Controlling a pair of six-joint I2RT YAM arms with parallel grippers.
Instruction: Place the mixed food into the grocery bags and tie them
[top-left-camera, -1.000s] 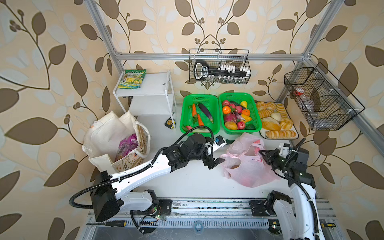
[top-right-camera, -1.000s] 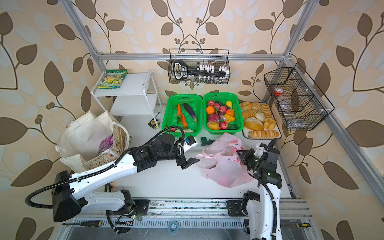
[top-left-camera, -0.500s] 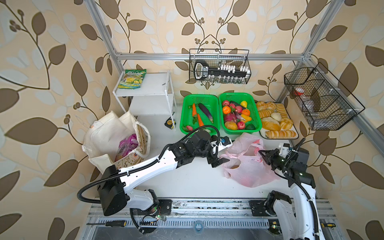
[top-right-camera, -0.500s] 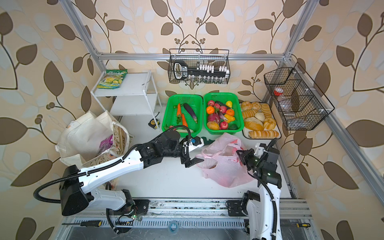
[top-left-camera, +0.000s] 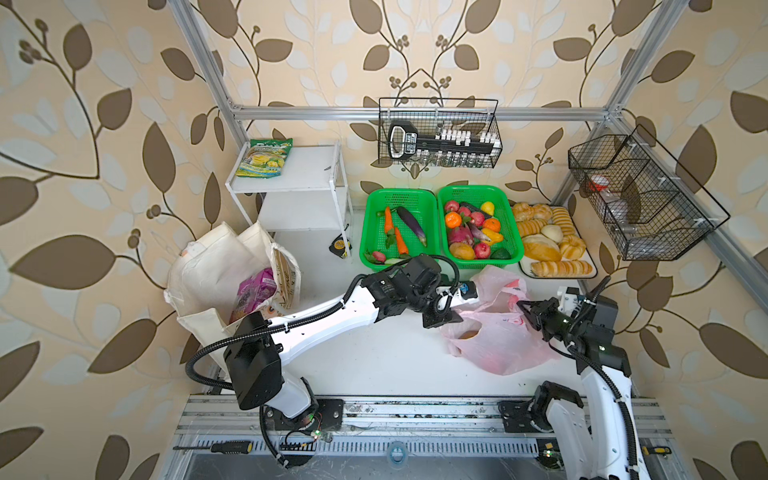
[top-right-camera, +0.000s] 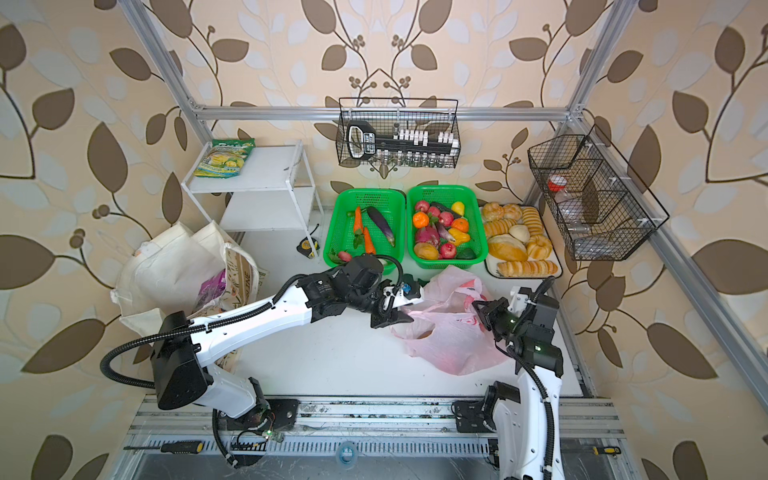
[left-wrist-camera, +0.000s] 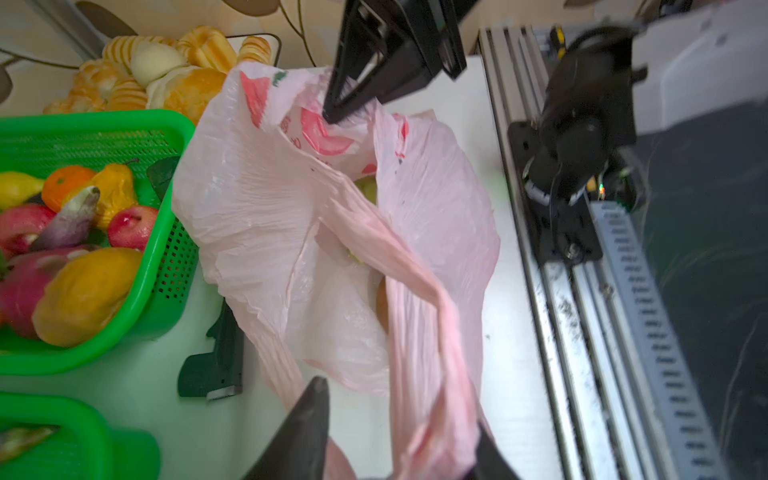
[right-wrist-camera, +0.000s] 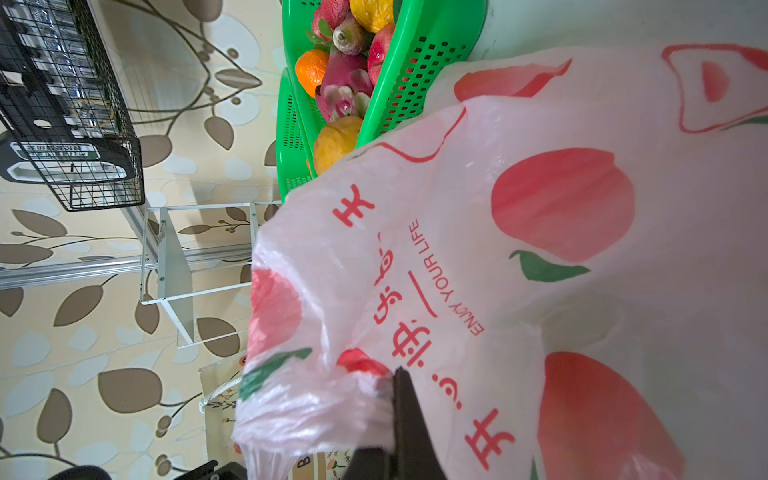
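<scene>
Right of centre, got thin pink plastic bag (top-left-camera: 498, 345) strung left-right between right gripper (top-left-camera: 524, 309) pinching its edge and left gripper (top-left-camera: 457, 305) straddling a handle (left-wrist-camera: 419, 299), clamp unclear.

Bare tabletop (top-left-camera: 386, 361) in front, left of the pink bag (top-left-camera: 503, 345) — green baskets (top-left-camera: 399, 190), bread rolls (top-left-camera: 540, 249), white shelf (top-left-camera: 307, 166) across the back.

Top views: stereo pair, high overhead, tilted toward the far wall (top-left-camera: 415, 62), both covering the whole worktop (top-left-camera: 374, 361). Left wrist view: close over the pink plastic bag (left-wrist-camera: 257, 199), facing right to the right end effector (left-wrist-camera: 332, 118). Right wrist view: against the same bag, facing left and far; both wrist views share the fruit basket (left-wrist-camera: 183, 216).
</scene>
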